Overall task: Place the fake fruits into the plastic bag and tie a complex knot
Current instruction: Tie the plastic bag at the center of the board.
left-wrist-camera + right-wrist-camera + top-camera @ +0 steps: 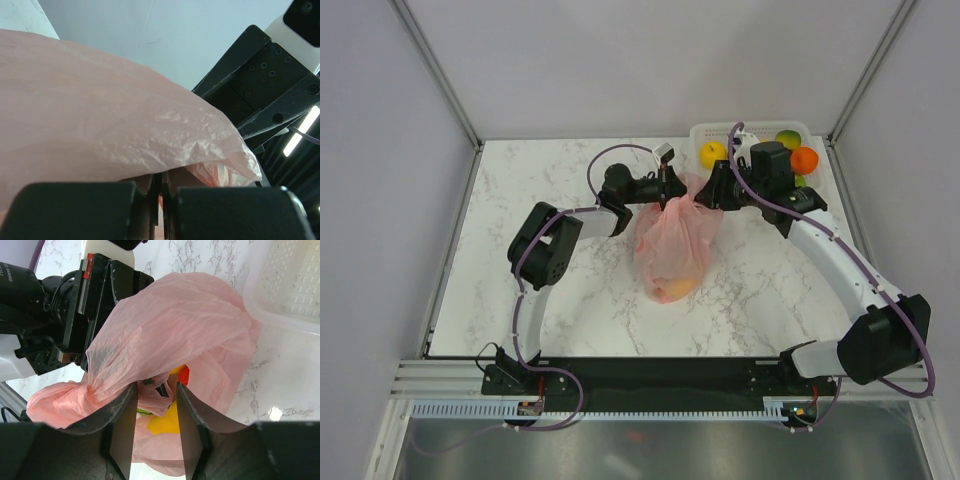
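We see the pink bag [672, 245] held up by its top over the middle of the marble surface [550, 300], its bulging bottom toward the arm bases and its gathered top pointing away from them.

The left arm [545, 245] reaches in from the bag's left side, and the left jaws are clenched on the bag's top. In the left wrist view the two dark fingers [75, 210] sit almost together with a thin strip of pink film pinched between them. The rest of the film billows up over them.

The right arm [830, 245] comes in from the bag's right side. The right jaws are partly open and closing on the bag's top. In the right wrist view their fingers [122, 430] are apart with a clear gap, and a fold of the bag lies against one of them.

Through that gap, inside the bag, we see a yellow fruit [167, 427] and a bit of a red fruit [184, 376]. From above, a yellow-orange shape shows through the film at the bag's bottom.

A white basket [750, 132] stands beyond the bag and to its right, near the bag's top. In it lie a lemon-coloured fruit [712, 153], a green fruit [787, 138] and an orange fruit [804, 160], all outside the bag.
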Controlling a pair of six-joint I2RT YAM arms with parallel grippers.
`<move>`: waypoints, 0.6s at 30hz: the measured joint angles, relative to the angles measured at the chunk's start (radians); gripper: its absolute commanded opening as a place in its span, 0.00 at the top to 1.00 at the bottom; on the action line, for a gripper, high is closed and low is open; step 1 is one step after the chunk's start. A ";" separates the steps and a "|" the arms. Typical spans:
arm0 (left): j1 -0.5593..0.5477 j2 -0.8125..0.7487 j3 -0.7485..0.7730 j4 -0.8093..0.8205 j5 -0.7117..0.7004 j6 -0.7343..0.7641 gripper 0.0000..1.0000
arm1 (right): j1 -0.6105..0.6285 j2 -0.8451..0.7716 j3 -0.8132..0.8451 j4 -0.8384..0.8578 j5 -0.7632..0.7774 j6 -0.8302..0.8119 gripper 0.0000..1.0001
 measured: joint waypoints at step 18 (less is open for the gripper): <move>0.000 0.000 0.000 -0.006 -0.029 0.030 0.98 | -0.003 -0.005 -0.004 -0.029 0.006 0.012 0.56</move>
